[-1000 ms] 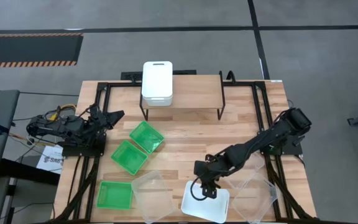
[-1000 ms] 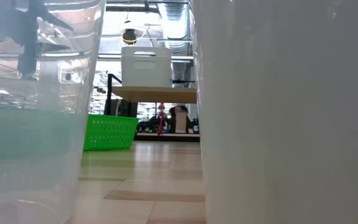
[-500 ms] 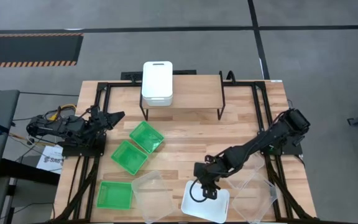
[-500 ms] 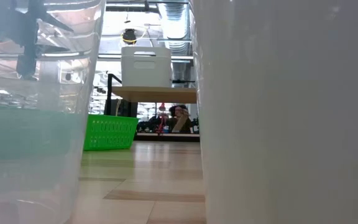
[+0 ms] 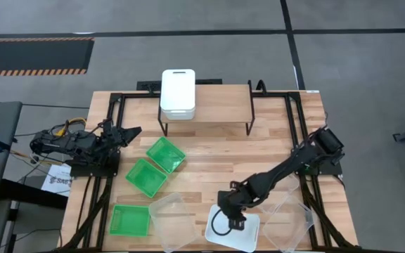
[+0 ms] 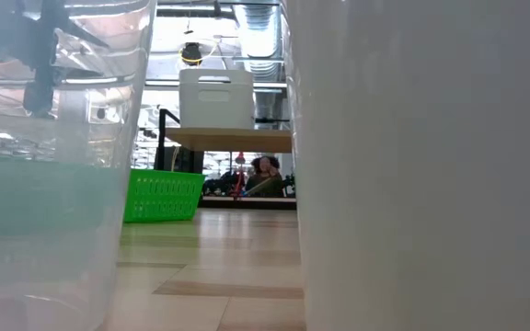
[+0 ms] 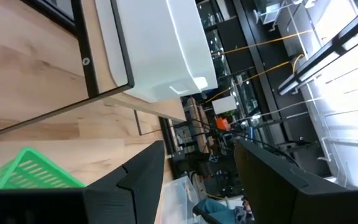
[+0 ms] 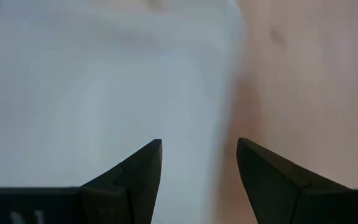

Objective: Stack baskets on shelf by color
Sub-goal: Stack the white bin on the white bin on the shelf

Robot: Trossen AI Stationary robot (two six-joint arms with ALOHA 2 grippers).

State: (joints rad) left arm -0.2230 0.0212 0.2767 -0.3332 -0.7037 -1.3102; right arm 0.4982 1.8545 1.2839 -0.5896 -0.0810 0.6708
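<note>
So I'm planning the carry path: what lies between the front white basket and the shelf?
Bare tabletop and the right arm's reach; the high view shows no basket between white basket and shelf.

Evenly lit from overhead, soft shadows only. Bright glare from ceiling strip lights [image 7: 347, 37] in the far room. Heavily blurred up close: opaque white plastic basket [image 8: 104, 74] and clear see-through tub [image 6: 44, 184].

Two dark, jointed arms are seen; each claw [image 8: 199, 171] is formed of two black, tapered, pointed fingers [image 7: 143, 174].
</note>
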